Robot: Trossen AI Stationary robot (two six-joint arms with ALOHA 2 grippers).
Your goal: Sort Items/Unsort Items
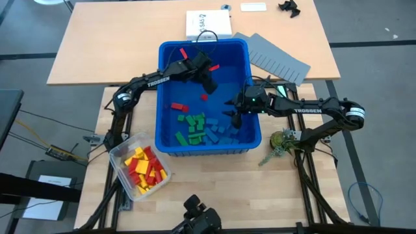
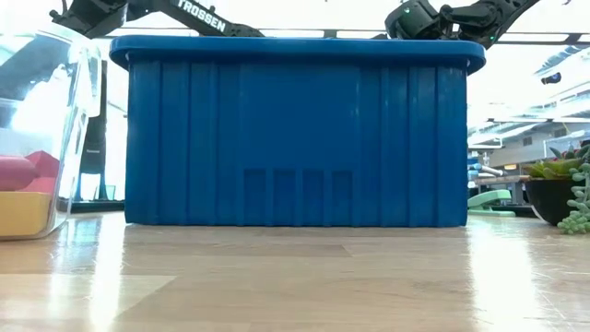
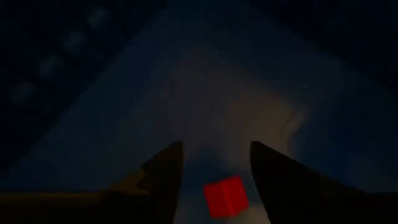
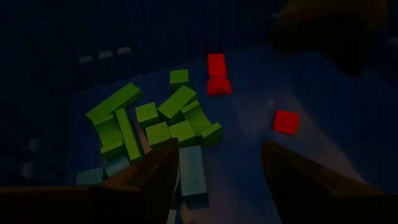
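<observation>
Hovering over the big blue bin [image 1: 170,140], the left gripper [image 1: 209,83] shows us its two fingers [image 3: 163,171] spread apart with nothing between them; a single red cube [image 3: 225,195] lies free on the bin floor just below the gap. We see the right gripper [image 1: 233,117] reaching in from the right side, its jaws also standing wide and holding nothing, poised above the blue blocks [image 1: 221,133] at the near right of the bin. Beside those we count a heap of roughly ten green blocks [image 4: 155,121], though the overlap keeps us from an exact number. We count three red pieces inside the bin in the high view: the cube, and a brick [image 1: 179,106] near the left wall with another red piece against it. Outside, at the near left, a clear tub [image 1: 119,169] holds a mix of yellow and red blocks [image 1: 144,168], too jumbled for us to count.
</observation>
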